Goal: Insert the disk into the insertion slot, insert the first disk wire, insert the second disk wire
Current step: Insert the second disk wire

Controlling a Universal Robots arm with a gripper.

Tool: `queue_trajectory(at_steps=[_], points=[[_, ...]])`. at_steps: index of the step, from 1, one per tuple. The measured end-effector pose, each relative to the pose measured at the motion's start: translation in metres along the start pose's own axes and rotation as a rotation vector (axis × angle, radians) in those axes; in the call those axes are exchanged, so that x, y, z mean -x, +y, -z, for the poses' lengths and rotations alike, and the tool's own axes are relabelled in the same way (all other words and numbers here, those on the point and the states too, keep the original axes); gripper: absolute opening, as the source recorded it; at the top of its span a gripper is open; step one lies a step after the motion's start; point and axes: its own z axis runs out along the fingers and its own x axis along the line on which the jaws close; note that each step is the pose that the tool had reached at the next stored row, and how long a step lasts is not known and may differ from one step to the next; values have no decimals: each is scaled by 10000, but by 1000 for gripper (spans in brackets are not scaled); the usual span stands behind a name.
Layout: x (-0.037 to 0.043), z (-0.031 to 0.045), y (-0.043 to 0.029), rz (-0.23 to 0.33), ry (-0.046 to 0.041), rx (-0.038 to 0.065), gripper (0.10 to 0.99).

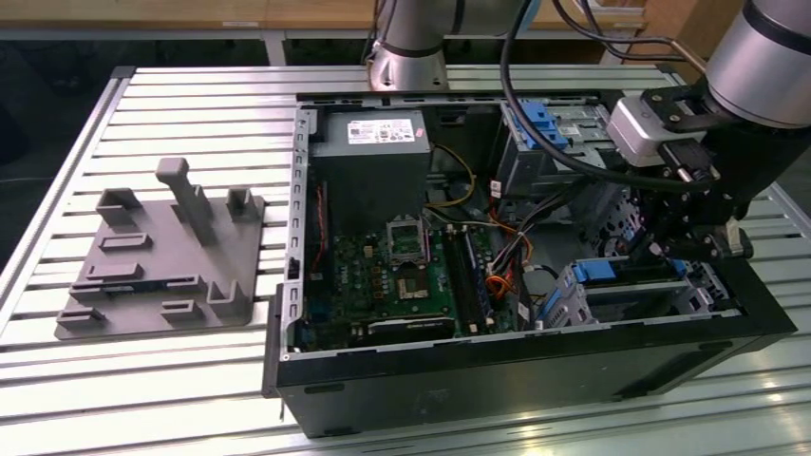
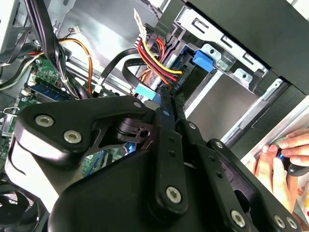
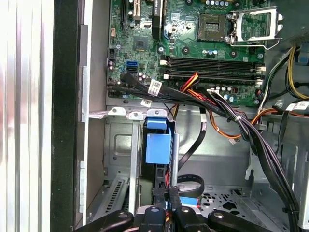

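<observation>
You're hovering the gripper point(image 1: 681, 255) at the exterior view's lower right, fingers nearly closed on a thin wire connector — it looks light and fragile, so pinch its body — over the disk point(image 3: 158, 148) sitting in the insertion slot point(image 1: 633, 294).

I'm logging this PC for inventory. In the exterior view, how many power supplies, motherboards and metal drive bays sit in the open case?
Power supply: 1
Motherboard: 1
Metal drive bays: 2, the tall bay and the small cage
Total: 4
</observation>
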Motion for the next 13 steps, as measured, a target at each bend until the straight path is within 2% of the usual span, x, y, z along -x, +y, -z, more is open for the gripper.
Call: queue_trajectory(at_steps=[13], points=[[-2, -25, 2, 0, 1, 1, 149]])
